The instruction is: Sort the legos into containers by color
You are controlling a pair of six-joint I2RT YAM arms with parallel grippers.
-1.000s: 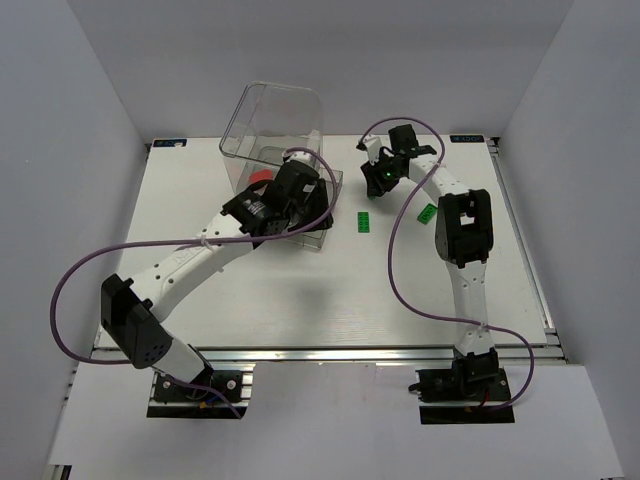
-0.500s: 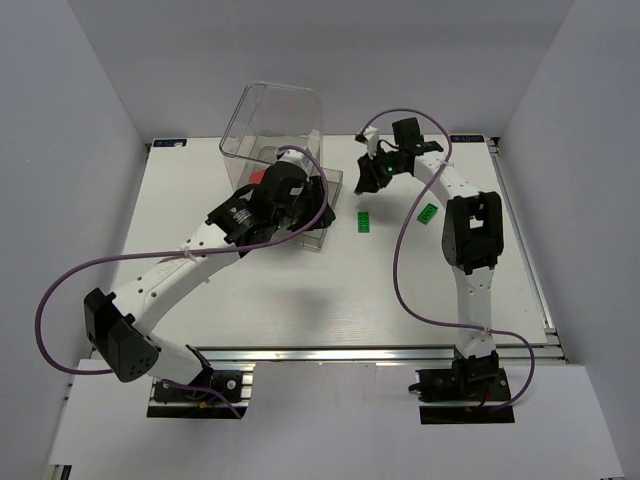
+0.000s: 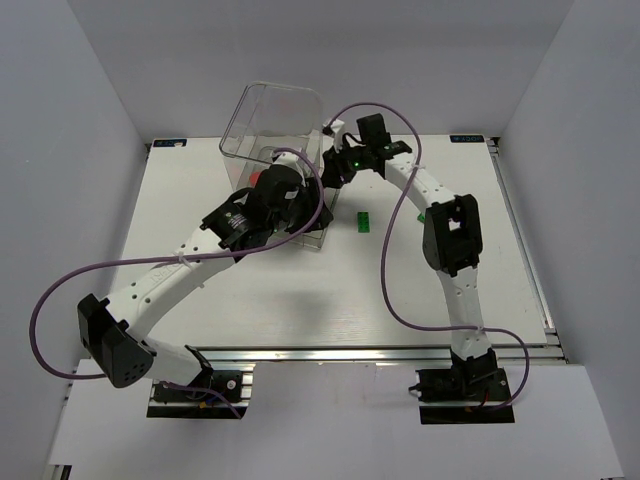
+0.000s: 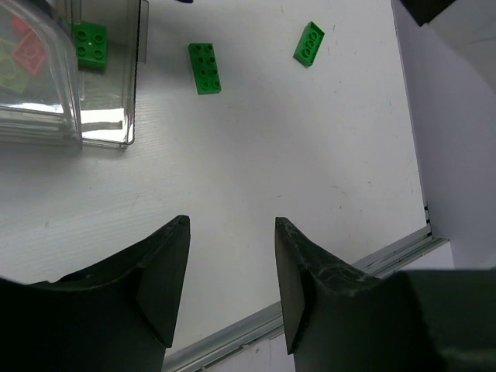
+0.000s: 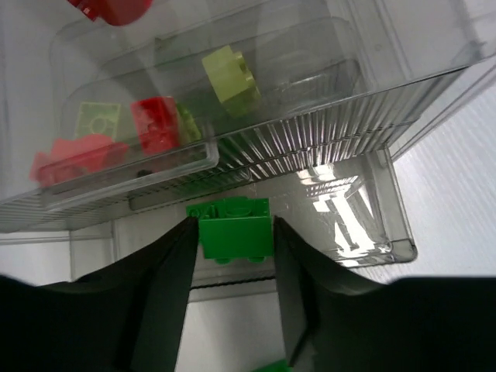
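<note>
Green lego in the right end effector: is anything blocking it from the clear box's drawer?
Nothing visible blocks it. The right end effector holds the green lego right at the clear box's pulled-out bottom drawer. The left end effector hangs open nearby.

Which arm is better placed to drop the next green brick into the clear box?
Right. The right gripper holds a green brick close against the clear box; the left gripper is open and empty above the table.

We see red bricks (image 5: 155, 122) and yellow-green bricks (image 5: 231, 71) mixed in one drawer of the clear plastic drawer box (image 3: 268, 115). One green studded brick (image 5: 235, 227) is clamped in the right pincer (image 5: 232, 236). Long green brick (image 4: 204, 67) and shorter green brick (image 4: 309, 43) lie flat and apart on the surface (image 4: 271, 155).
</note>
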